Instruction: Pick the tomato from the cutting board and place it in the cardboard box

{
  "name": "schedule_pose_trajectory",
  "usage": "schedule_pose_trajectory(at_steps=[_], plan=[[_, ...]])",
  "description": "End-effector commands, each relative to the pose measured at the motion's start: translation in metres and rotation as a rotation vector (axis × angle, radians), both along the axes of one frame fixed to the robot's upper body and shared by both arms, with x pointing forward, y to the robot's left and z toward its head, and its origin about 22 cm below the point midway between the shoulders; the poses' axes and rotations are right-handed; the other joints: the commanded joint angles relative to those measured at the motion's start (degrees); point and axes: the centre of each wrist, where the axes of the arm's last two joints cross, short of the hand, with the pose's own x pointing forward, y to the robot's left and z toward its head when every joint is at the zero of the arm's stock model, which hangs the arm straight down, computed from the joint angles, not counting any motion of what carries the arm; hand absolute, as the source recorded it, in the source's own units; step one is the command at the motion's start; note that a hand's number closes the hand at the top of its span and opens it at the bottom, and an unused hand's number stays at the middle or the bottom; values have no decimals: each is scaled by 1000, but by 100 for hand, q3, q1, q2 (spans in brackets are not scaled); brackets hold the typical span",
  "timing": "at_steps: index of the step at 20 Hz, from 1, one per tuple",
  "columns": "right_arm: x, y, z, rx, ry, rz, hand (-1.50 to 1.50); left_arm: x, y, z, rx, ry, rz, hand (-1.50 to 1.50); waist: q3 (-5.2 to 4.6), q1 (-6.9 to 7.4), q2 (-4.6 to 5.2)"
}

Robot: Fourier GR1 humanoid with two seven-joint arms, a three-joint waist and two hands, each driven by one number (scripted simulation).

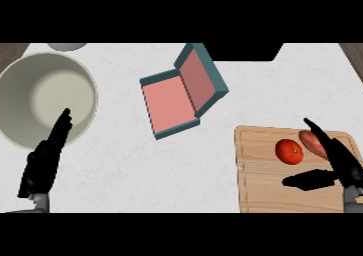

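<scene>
Left hand point(44, 160) sits at lower left, fingers straight and pointing up, holding nothing; looks parked, fingertips overlapping the rim of a big pale bowl point(10, 80). Bowl isn't part of the task. A grey round obj point(66, 46) is cut off at the top edge above the bowl, can't ID it.

Mid-frame: cardboard box point(180, 92), teal outside, pink inside, lid flapped open, lying at an angle on the white surface point(140, 170). Nothing visible inside it. It's well apart from the board, up and to the left of it.

Right side: wooden cutting board point(272, 185) w/ tomato point(289, 151) on it, near the board's upper middle, untouched. Just beside it on the right is a reddish-orange elongated obj point(312, 141), partly behind the fingers, prob a second veg, can't tell which.

Right hand point(339, 170) is over the board, fingers extended past the tomato's right side, thumb sticking out left below it. Open, not gripping; whether a finger touches the tomato is unclear.

Progress est: early. Pick not done, carry and place not done. Right hand looks pre-grasp at most.

Hidden/cut off: board's lower edge and both forearms run out of view at the bottom; dark block point(247, 51) at top centre unidentifiable.
</scene>
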Motion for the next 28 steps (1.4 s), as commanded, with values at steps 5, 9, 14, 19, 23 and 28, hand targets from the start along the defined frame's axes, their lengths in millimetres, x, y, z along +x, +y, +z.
schedule_pose_trajectory(at_steps=[5,9,14,19,23,28], plan=[[13,16,-18,-3,58,33,-150,4,-3,-8,-12,25,-12,0,40,19,32],[8,19,-22,64,44,36,150,17,-10,-4,-3,-14,-1,0,40,-2,33],[2,-3,-33,-154,-65,-52,150,-3,-1,8,-7,-12,-18,0,43,24,24],[8,-16,-35,-180,-177,-92,150,2,-12,-4,-7,3,-20,0,43,13,29],[7,35,-9,-437,-105,-41,150,2,-2,-2,-3,-12,11,0,31,17,18],[5,85,7,-686,-73,-31,150,-2,3,-3,9,13,-6,0,28,35,13]])
